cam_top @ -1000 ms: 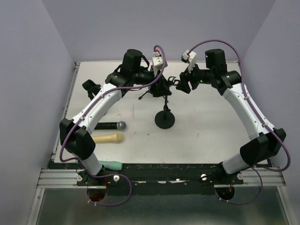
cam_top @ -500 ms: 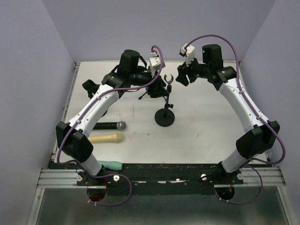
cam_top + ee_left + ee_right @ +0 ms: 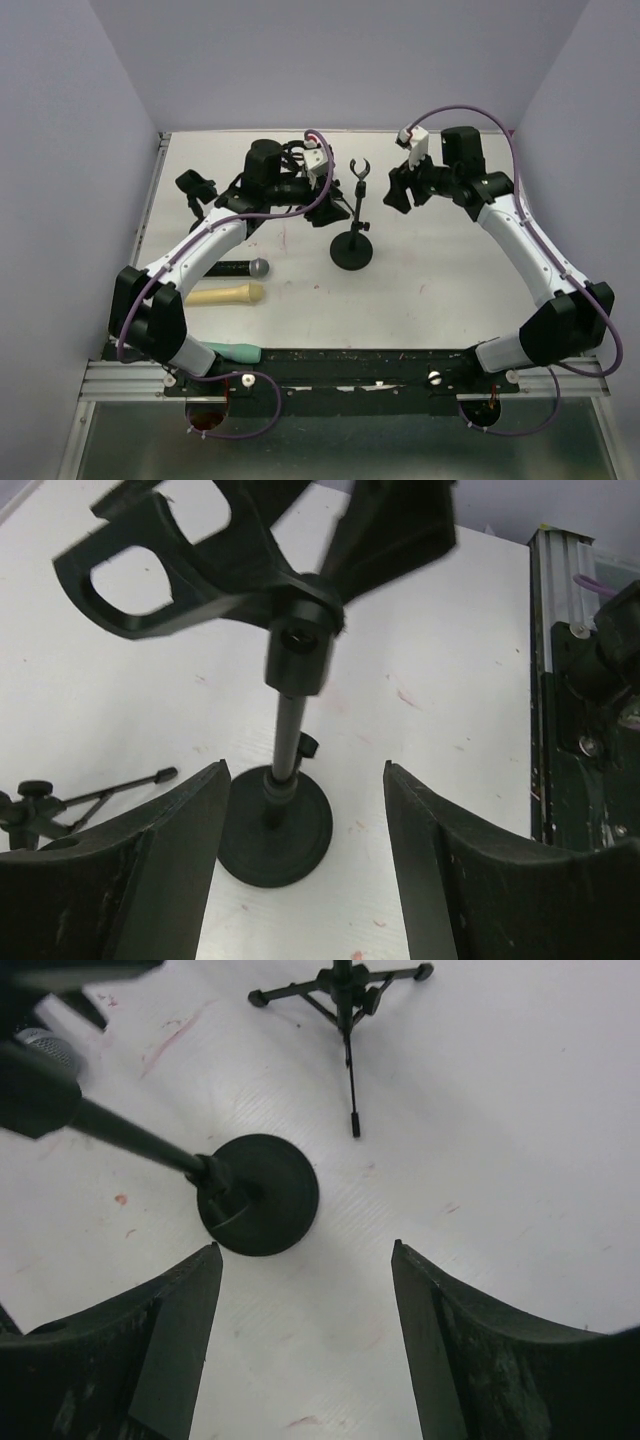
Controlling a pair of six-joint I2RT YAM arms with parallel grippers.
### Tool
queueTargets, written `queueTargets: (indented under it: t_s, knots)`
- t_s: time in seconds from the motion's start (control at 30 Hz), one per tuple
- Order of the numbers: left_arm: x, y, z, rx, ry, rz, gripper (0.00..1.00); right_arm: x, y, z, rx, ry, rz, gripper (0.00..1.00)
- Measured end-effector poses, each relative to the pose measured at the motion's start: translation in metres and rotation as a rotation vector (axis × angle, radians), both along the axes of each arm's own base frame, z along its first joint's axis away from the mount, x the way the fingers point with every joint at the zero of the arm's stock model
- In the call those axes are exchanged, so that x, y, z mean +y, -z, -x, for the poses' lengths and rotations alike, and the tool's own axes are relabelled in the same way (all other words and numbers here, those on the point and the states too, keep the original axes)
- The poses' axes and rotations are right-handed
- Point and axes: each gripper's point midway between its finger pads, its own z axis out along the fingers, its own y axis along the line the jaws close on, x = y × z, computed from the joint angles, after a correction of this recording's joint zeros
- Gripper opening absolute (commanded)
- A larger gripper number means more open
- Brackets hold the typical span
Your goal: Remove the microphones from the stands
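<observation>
Hovering left end effector [image 3: 300, 770] and right end effector [image 3: 305, 1250] spread, empty, flanking the stand [image 3: 352, 250]; its clip [image 3: 359, 168] is bare | black microphone [image 3: 240, 267] lies on desk [image 3: 450, 280], left of base | likely rigid, head-heavy, rolls; I'd pinch mid-barrel, not the grille

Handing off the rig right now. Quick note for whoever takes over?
Left gripper: open, empty, facing the stand.
Right gripper: open, empty, on the stand's other side.
Stand upright mid-table; its clip holds nothing.
A black microphone and a beige microphone lie flat on the table by the left arm. A small tripod stands farther back.
Done: no microphone in the clip.
Left: probably reaching the right gripper in to the stand's clip.
</observation>
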Motion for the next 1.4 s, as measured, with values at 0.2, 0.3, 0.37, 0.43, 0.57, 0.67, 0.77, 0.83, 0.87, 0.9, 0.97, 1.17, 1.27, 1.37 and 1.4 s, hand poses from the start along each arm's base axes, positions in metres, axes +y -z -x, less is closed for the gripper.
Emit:
queueTargets:
  t_s: [0.2, 0.3, 0.37, 0.43, 0.57, 0.67, 0.77, 0.83, 0.87, 0.9, 0.97, 1.17, 1.27, 1.37, 1.4]
  knots:
    - [-0.019, -0.006, -0.024, -0.014, -0.007, 0.08, 0.65, -0.013, -0.004, 0.024, 0.05, 0.019, -0.125, 0.78]
    - [-0.027, -0.016, -0.026, -0.025, 0.014, 0.116, 0.54, -0.017, -0.01, 0.022, 0.084, 0.021, -0.187, 0.77]
    - [-0.032, -0.021, -0.025, -0.03, 0.034, 0.131, 0.48, -0.022, -0.008, 0.017, 0.128, 0.035, -0.223, 0.77]
    - [-0.037, -0.024, -0.022, -0.03, 0.059, 0.139, 0.45, -0.023, -0.001, 0.013, 0.182, 0.039, -0.253, 0.77]
    - [-0.044, -0.025, -0.016, -0.023, 0.092, 0.145, 0.31, -0.02, 0.025, 0.014, 0.313, 0.013, -0.286, 0.73]
    - [-0.045, -0.025, -0.015, -0.022, 0.098, 0.145, 0.26, -0.013, 0.039, 0.019, 0.399, -0.031, -0.32, 0.73]
    - [-0.044, -0.025, -0.014, -0.01, 0.097, 0.141, 0.16, -0.004, 0.045, 0.023, 0.466, -0.071, -0.37, 0.73]
    - [-0.043, -0.026, -0.015, -0.007, 0.087, 0.138, 0.12, 0.0, 0.048, 0.022, 0.51, -0.072, -0.407, 0.74]
    - [-0.041, -0.026, -0.016, -0.004, 0.079, 0.136, 0.1, 0.003, 0.05, 0.02, 0.54, -0.068, -0.428, 0.74]
    - [-0.039, -0.026, -0.017, 0.001, 0.065, 0.132, 0.08, 0.005, 0.053, 0.018, 0.571, -0.067, -0.448, 0.74]
    - [-0.034, -0.026, -0.018, 0.008, 0.037, 0.125, 0.01, 0.01, 0.06, 0.016, 0.639, -0.068, -0.487, 0.72]
    - [-0.017, -0.026, -0.021, 0.02, -0.062, 0.115, 0.0, 0.019, 0.085, 0.019, 0.843, -0.065, -0.574, 0.62]
    - [-0.012, -0.026, -0.022, 0.015, -0.096, 0.112, 0.0, 0.024, 0.088, 0.02, 0.919, -0.077, -0.612, 0.61]
    - [-0.01, -0.026, -0.023, 0.013, -0.116, 0.11, 0.0, 0.031, 0.087, 0.021, 0.989, -0.087, -0.653, 0.61]
    - [-0.01, -0.026, -0.024, 0.012, -0.121, 0.109, 0.0, 0.034, 0.086, 0.021, 1.011, -0.089, -0.667, 0.6]
